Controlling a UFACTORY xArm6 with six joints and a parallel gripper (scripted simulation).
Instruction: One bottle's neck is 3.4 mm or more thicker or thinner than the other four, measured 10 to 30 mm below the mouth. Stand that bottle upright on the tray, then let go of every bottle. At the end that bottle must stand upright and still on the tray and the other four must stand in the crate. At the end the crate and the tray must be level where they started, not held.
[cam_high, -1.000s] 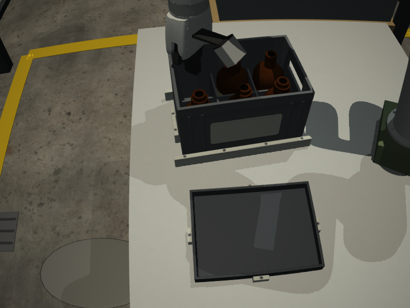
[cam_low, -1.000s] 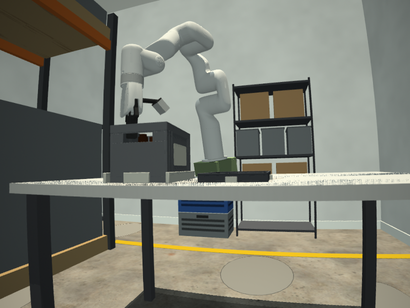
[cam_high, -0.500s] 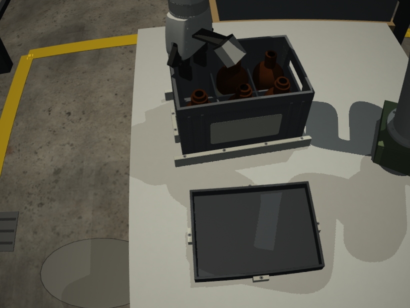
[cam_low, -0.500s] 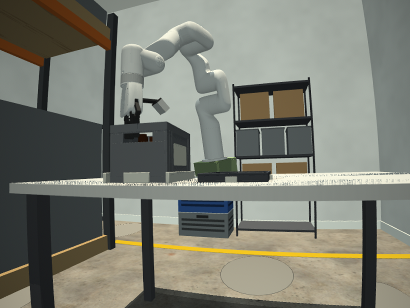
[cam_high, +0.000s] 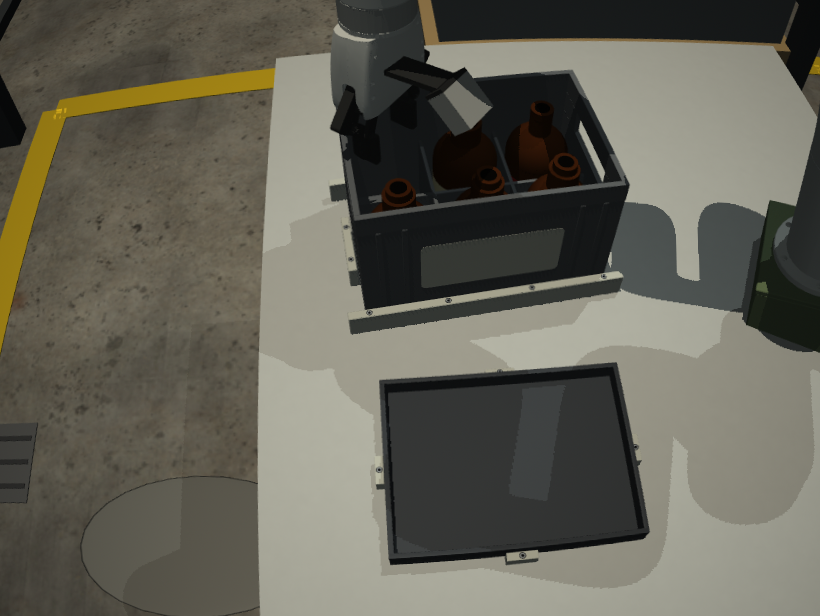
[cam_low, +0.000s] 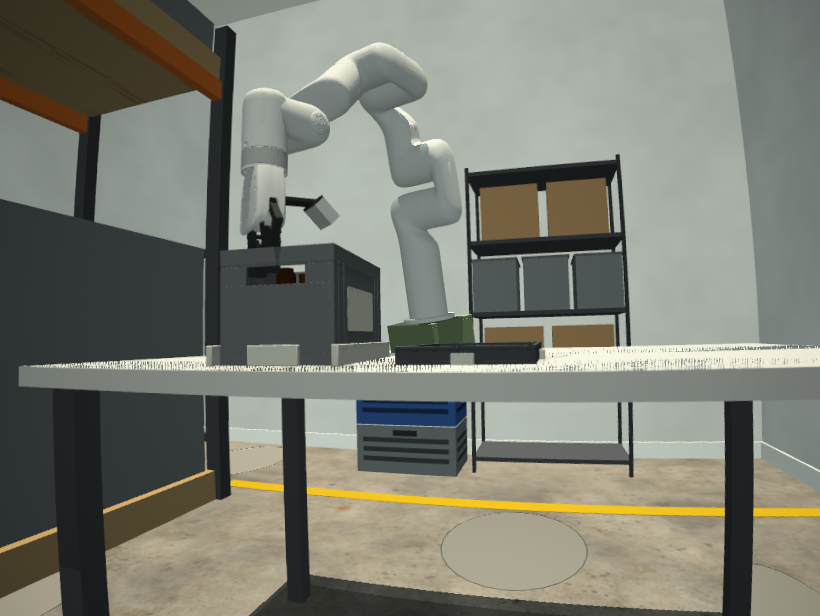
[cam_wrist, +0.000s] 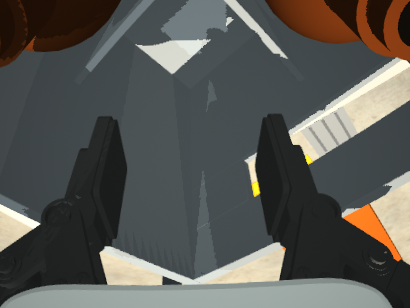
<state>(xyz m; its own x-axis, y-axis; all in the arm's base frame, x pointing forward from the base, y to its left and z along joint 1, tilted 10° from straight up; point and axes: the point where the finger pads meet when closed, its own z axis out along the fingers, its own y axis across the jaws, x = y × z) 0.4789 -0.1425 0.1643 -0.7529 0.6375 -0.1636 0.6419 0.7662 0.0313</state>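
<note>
Brown glass-like bottles, 5 in all, stand in the dark gray crate (cam_high: 490, 255) (cam_low: 278, 314) (cam_wrist: 155, 125) at the upper middle of the top view. Along its far side are the upper middle bottle (cam_high: 462, 161) and the upper right bottle (cam_high: 538, 149); a pale camera block (cam_high: 460, 102) (cam_low: 322, 212) partly covers the former's neck. Along the near side, mostly mouths and necks show of the lower left bottle (cam_high: 399, 196), the lower middle bottle (cam_high: 489, 183) and the lower right bottle (cam_high: 564, 172). Which neck differs cannot be told.

The gripper (cam_high: 385, 135) (cam_low: 262, 270) (cam_wrist: 190, 141) reaches down into the crate's upper left part, its 2 fingers spread partway, with nothing between them. In the wrist view, brown bottles show at the upper left and upper right corners, apart from the fingers.

The black tray (cam_high: 517, 540) (cam_low: 424, 353) lies flat on the white table (cam_high: 311, 477) (cam_low: 410, 383), at the lower middle of the top view, apart from the crate. The white arm (cam_high: 377, 56) (cam_low: 427, 278) arches across the upper middle of the exterior view above its green base (cam_high: 782, 311) (cam_low: 414, 336).

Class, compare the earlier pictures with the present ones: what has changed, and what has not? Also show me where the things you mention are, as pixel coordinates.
The fingers of the hand (cam_high: 366, 135) (cam_wrist: 191, 172) have spread apart at the crate's (cam_high: 487, 200) (cam_low: 278, 318) corner compartment; nothing was taken hold of. The arm (cam_low: 377, 72), the crate, its brown bottles (cam_high: 398, 192) and the tray (cam_high: 457, 464) (cam_low: 424, 354) look unmoved.
</note>
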